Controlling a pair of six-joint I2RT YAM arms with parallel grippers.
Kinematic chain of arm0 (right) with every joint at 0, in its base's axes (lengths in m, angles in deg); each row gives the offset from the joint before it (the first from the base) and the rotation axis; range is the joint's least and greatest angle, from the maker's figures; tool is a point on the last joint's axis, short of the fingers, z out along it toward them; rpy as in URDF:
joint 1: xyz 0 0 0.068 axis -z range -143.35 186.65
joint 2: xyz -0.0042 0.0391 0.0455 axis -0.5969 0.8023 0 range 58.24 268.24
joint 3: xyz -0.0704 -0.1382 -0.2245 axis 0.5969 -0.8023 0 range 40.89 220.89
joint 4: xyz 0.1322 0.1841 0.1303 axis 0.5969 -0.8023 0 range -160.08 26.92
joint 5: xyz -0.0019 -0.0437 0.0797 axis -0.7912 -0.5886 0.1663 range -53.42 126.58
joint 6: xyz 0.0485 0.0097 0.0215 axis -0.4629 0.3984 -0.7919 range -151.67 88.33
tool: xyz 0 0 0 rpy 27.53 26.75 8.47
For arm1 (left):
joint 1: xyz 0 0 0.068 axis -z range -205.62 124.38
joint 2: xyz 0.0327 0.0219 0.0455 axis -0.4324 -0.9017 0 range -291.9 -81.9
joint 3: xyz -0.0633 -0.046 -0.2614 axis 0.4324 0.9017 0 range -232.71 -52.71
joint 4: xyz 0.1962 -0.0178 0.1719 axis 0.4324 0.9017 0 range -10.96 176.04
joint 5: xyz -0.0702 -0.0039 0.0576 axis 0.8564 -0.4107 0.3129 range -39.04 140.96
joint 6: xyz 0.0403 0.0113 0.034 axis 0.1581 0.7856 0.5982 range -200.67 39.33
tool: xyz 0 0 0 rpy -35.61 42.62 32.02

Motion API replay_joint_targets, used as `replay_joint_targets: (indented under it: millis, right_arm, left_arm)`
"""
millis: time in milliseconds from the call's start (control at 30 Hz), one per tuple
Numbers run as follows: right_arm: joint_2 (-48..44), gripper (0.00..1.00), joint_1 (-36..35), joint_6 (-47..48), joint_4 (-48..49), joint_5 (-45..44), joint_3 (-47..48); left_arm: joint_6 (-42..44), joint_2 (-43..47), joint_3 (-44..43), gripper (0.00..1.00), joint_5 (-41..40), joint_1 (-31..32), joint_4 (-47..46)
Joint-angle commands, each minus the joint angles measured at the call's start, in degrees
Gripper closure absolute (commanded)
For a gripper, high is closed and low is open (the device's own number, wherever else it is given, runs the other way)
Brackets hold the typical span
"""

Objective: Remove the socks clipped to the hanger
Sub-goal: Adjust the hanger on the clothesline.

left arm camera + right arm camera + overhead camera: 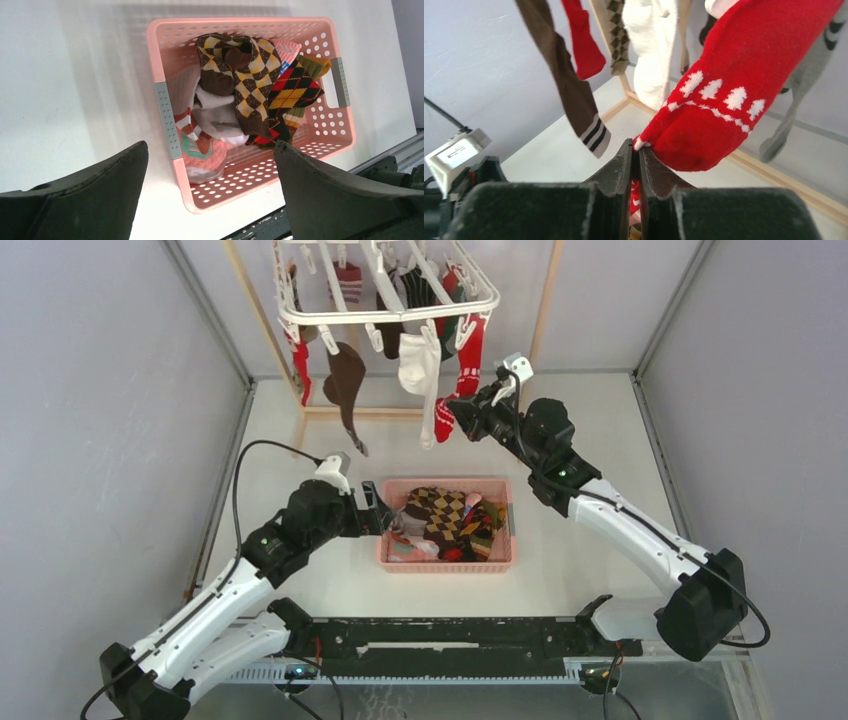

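Observation:
The white hanger (385, 308) hangs at the back with several socks clipped to it: a dark brown sock (345, 383), a white sock (418, 365) and a red sock with white trees (463, 370). My right gripper (452, 410) is shut on the foot of that red sock (734, 95), which is still clipped above. The brown sock (561, 85) and white sock (651, 50) hang beside it. My left gripper (385, 508) is open and empty at the left rim of the pink basket (395, 558), which holds several removed socks (250, 80).
A light wooden pole rack (340, 412) stands behind and under the hanger. Grey walls close the sides and back. A black rail (450, 635) runs along the near table edge.

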Motion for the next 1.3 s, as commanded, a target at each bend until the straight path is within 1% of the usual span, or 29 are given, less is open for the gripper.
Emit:
replay_joint_targets:
  millis: [0, 267, 500, 633, 767, 900, 1067, 1167, 1233, 1267]
  right_arm:
    - [-1.83, 0.86, -3.37, 2.24, -0.14, -2.49, 0.61]
    - [0.08, 0.86, -10.51, 3.97, -1.44, -4.29, 4.56]
    - [4.76, 0.86, -16.1, 6.46, -3.77, -5.13, 11.61]
    - [8.12, 0.86, -17.87, 7.47, -5.26, -5.15, 15.91]
    - [11.15, 0.86, -18.8, 7.4, -7.13, -4.36, 19.4]
    - [11.4, 0.86, -18.99, 6.76, -7.97, -3.63, 19.85]
    - [10.56, 0.86, -18.81, 5.86, -10.39, -1.4, 19.72]
    - [9.91, 0.86, -18.04, 3.99, -11.96, 1.85, 19.5]
    - [9.73, 0.86, -16.75, 1.5, -12.69, 5.46, 19.22]
    - [9.72, 0.86, -15.74, -0.05, -12.69, 8.73, 18.95]
  left_arm:
    - [-0.09, 1.24, -1.45, 0.0, -0.82, -0.37, -0.51]
    - [-0.29, 2.14, -0.77, 0.0, -0.79, -0.35, -0.51]
    - [-0.38, 3.21, -0.49, 0.0, -1.05, -0.39, -0.27]
    - [-0.38, 3.8, -0.2, 0.0, -1.33, -0.35, -0.05]
    - [-0.38, 4.41, -0.28, 0.0, -1.69, -0.35, 0.16]
    - [-0.32, 4.47, -0.78, 0.0, -1.86, -0.3, -0.32]
    - [-0.45, 5.0, -0.51, 0.0, -0.09, -0.38, -4.39]
    - [-0.89, 5.94, 0.42, 0.0, 2.31, -0.37, -8.72]
    - [-1.3, 6.52, 1.24, 0.0, 3.89, -0.38, -11.95]
    - [-1.37, 6.77, 1.66, 0.0, 5.31, -0.35, -13.51]
